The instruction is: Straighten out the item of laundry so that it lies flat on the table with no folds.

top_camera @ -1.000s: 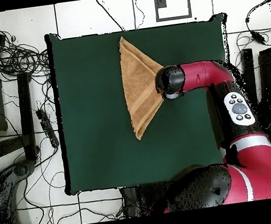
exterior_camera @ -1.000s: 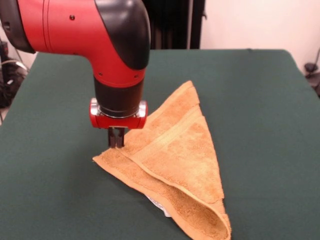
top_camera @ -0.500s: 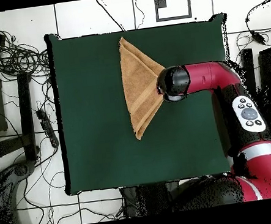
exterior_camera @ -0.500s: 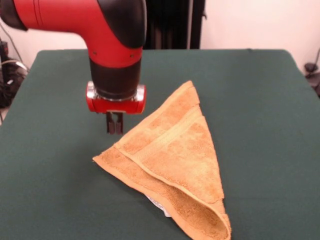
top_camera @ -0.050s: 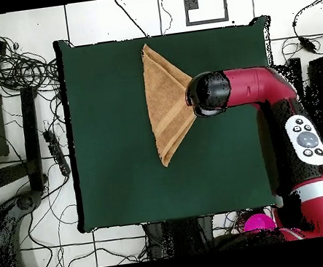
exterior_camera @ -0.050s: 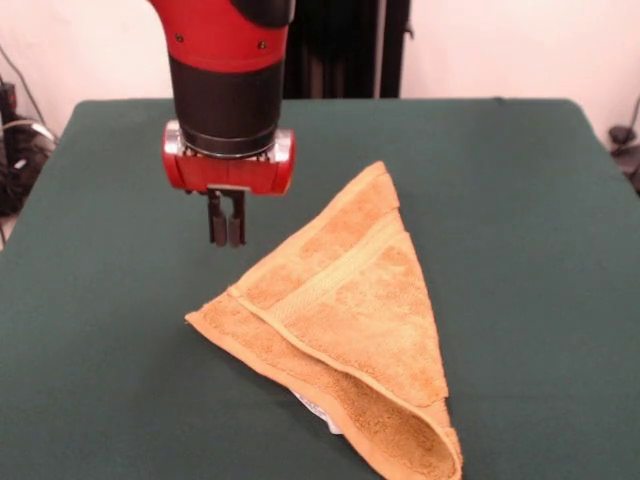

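The item of laundry (exterior_camera @ -0.050s: 345,320) is an orange-tan towel folded into a triangle, with a paler band running across it and a bit of white tag at its lower edge. It lies on the dark green table (exterior_camera @ -0.050s: 520,200). From overhead the towel (top_camera @ -0.050s: 164,102) is a triangle near the table's (top_camera @ -0.050s: 113,131) top middle. My gripper (exterior_camera @ -0.050s: 226,240) hangs above and a little right of the towel's left corner, fingers together, holding nothing. In the overhead view the arm's wrist (top_camera @ -0.050s: 207,94) covers the gripper beside the towel's right point.
Cables (top_camera @ -0.050s: 16,70) and stands lie on the floor left of the table in the overhead view. A black stand (exterior_camera @ -0.050s: 345,50) rises behind the table's far edge.
The gripper has risen straight up off the towel's left corner. The towel has stayed folded in the same place.
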Tool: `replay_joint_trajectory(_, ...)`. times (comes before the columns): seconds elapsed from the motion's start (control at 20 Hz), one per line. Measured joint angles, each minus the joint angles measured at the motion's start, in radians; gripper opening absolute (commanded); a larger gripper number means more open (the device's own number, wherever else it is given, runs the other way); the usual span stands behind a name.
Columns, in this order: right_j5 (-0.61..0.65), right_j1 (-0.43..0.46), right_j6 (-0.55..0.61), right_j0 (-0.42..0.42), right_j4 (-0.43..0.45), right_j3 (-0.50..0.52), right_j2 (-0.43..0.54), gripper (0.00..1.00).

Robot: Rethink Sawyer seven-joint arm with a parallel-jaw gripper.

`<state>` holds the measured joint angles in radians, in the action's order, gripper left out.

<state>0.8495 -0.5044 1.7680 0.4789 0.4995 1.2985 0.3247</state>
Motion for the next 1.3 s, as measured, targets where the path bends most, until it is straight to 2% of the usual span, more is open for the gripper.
replay_joint_trajectory(0.4,0.000,0.030,0.000,-0.023,0.029,-0.019,0.000,0.00)
replay_joint_trajectory(1.3,0.000,0.169,0.000,-0.025,0.107,-0.072,0.001,0.00)
